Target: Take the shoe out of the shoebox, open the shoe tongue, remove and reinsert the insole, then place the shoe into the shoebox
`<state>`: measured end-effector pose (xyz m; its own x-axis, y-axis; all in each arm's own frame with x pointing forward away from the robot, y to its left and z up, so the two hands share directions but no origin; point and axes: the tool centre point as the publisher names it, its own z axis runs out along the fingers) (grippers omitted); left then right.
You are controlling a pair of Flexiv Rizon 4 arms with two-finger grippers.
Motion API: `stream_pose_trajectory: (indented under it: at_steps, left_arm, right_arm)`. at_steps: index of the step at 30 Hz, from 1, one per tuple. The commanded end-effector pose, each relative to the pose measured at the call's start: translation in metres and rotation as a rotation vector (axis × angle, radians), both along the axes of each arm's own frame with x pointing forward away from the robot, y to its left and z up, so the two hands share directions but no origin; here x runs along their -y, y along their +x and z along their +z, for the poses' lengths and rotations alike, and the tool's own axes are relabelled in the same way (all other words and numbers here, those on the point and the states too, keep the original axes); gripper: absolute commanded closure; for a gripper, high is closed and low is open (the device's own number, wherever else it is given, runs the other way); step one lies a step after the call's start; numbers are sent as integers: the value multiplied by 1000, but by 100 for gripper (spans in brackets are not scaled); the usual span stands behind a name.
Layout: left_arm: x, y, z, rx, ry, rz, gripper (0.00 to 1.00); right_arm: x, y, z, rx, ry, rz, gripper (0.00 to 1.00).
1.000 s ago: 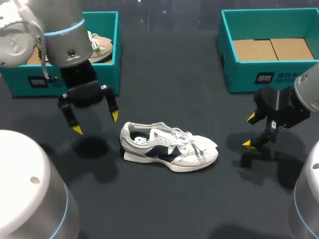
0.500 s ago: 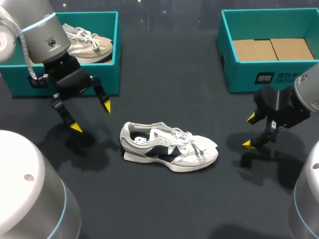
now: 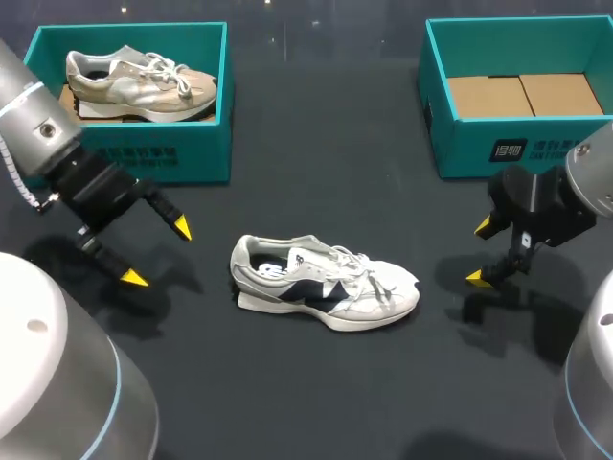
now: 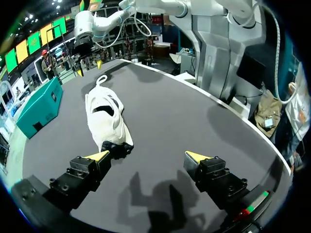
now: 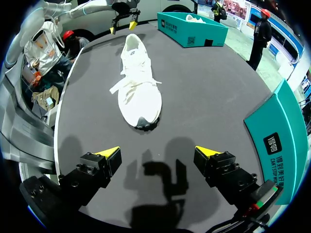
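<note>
A white sneaker with dark side panels (image 3: 324, 282) lies on its sole in the middle of the black table, toe pointing right. My left gripper (image 3: 157, 253) hovers open to the left of its heel, empty. In the left wrist view the sneaker (image 4: 108, 119) lies ahead of the open left gripper (image 4: 148, 156), heel nearest. My right gripper (image 3: 481, 253) stands open to the right of the toe, empty. Its wrist view has the sneaker (image 5: 137, 89) ahead of the right gripper (image 5: 156, 152), toe nearest. A teal shoebox (image 3: 211, 134) at the back left holds a beige shoe (image 3: 139, 84).
A second teal box (image 3: 450, 115) with a cardboard floor stands at the back right, close behind my right gripper. Bare black tabletop lies in front of the sneaker and between the two boxes.
My left arm has swung away from in front of the left shoebox toward the left and nearer the front, gripper still open. The sneaker and right arm have not moved.
</note>
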<state>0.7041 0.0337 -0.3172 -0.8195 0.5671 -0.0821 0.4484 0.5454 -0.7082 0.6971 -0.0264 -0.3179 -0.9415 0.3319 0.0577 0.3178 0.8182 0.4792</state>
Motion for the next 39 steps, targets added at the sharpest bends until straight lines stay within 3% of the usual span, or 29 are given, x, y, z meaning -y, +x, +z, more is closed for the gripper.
stream_pose_trajectory:
  at_steps: [1,5,10,15,26,39]
  left_arm:
    - [-1,-4,1,24,-11,26,0]
    - [-1,-4,1,24,-11,26,0]
    - [-6,-3,-22,-111,-181,120,0]
    - [-20,7,-46,-207,-264,202,0]
    - [-48,8,-69,-299,-421,316,0]
    - [-48,7,-71,-276,-405,323,0]
  right_arm:
    - [0,-2,0,1,-2,-2,0]
    - [0,-2,0,1,-2,-2,0]
    - [0,-2,0,1,-2,-2,0]
    - [0,-2,0,1,-2,-2,0]
    - [0,-2,0,1,-2,-2,0]
    - [0,-2,0,1,-2,-2,0]
